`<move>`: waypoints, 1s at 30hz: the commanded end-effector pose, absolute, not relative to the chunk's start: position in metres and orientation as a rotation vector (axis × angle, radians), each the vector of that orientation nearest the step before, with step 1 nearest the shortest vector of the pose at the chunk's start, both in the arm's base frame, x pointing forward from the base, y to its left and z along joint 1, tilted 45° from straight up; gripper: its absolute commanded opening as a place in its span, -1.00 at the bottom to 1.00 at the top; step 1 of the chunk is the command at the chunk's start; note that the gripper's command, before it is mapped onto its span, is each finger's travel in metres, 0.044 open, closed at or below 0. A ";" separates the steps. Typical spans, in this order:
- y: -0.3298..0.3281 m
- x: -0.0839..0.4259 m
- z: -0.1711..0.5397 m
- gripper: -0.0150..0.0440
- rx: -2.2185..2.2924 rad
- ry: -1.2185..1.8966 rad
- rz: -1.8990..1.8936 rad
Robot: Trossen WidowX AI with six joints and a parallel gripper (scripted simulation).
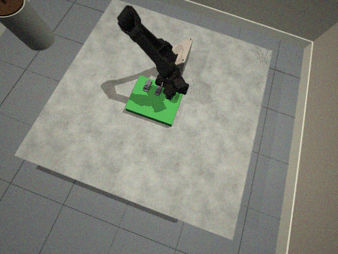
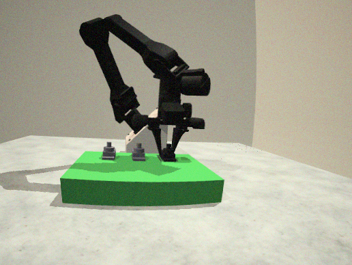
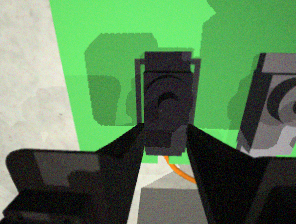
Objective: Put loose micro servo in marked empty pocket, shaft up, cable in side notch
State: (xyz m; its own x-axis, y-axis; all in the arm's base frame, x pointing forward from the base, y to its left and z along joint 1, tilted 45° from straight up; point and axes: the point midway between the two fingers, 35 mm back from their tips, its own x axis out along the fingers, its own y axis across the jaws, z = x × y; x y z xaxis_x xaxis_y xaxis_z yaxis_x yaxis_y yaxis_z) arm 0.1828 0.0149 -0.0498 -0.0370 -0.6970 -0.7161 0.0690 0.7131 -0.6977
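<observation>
The dark micro servo (image 3: 167, 107) sits low on the green deck (image 2: 141, 177), in the pocket (image 3: 167, 90) whose dark outline shows around its ears in the wrist view. Its round shaft hub faces up toward the wrist camera. My gripper (image 3: 164, 129) is shut on the servo, fingers either side of its body. The orange cable (image 3: 177, 172) curves off below the servo, at the deck's edge. In the exterior view the fingertips (image 2: 168, 154) reach down to deck level around the servo (image 2: 168, 155). In the top view the gripper (image 1: 170, 93) hides the servo.
Two grey servos (image 2: 108, 151) (image 2: 138, 152) stand mounted on the deck to the left of the held one; one shows at the right of the wrist view (image 3: 270, 115). A pale wedge-shaped block (image 1: 183, 52) stands behind the deck. A cylinder (image 1: 23, 23) stands far left.
</observation>
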 end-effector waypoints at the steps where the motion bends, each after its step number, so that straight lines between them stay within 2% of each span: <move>1: 0.015 0.183 -0.050 -0.14 -0.546 1.490 -0.665; 4: 0.015 0.183 -0.050 0.13 -0.546 1.490 -0.665; 17: 0.037 0.178 -0.022 0.14 -0.546 1.491 -0.663; 21: 0.042 0.193 -0.020 0.50 -0.555 1.492 -0.662; 26: 0.060 0.237 -0.003 0.94 -0.549 1.490 -0.662; 27: 0.063 0.246 0.001 1.00 -0.548 1.489 -0.662; 30: 0.072 0.273 0.014 1.00 -0.545 1.488 -0.663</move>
